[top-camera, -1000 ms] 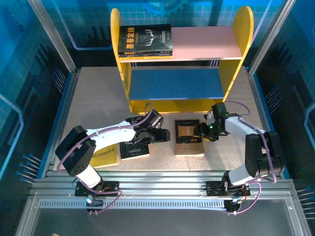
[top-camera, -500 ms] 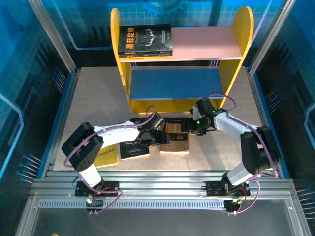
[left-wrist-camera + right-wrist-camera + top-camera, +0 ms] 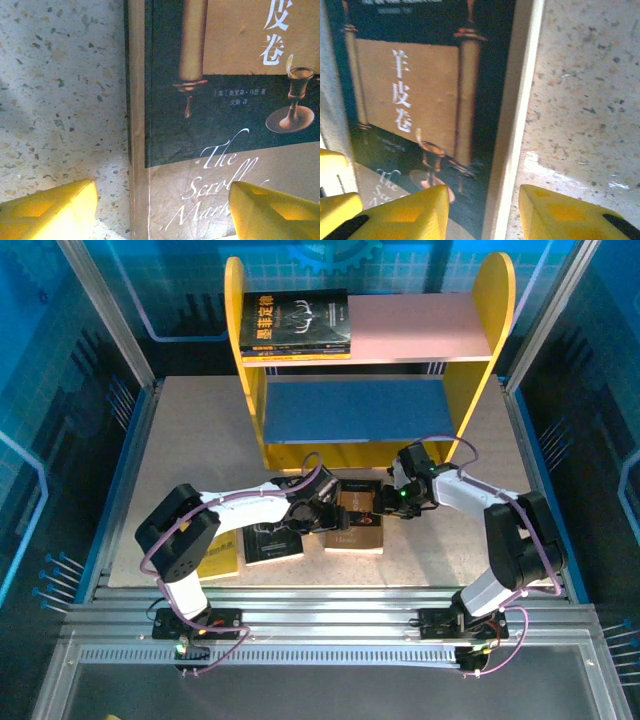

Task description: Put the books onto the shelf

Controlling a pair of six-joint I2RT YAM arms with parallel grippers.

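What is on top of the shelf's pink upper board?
A black paperback with a white antler design lies flat at the left end of the pink upper board. A yellow edge shows beneath; the rest is covered.

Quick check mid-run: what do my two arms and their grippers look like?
The left arm and right arm: white links, black joints, looping purple cables. Gripper fingers are blocky yellow wedges. A green light glows on the right wrist.

Your overhead cam: L gripper (image 3: 322, 512) & R gripper (image 3: 392, 498) flank a brown-black book (image 3: 355, 528) lying flat on the table (image 3: 200, 440). Black book (image 3: 272, 543) & yellow book (image 3: 215, 560) lie under L arm (image 3: 240, 505). Behind, shelf (image 3: 480, 330) w/ stacked books (image 3: 295, 322) on pink upper board (image 3: 420, 325), left end.
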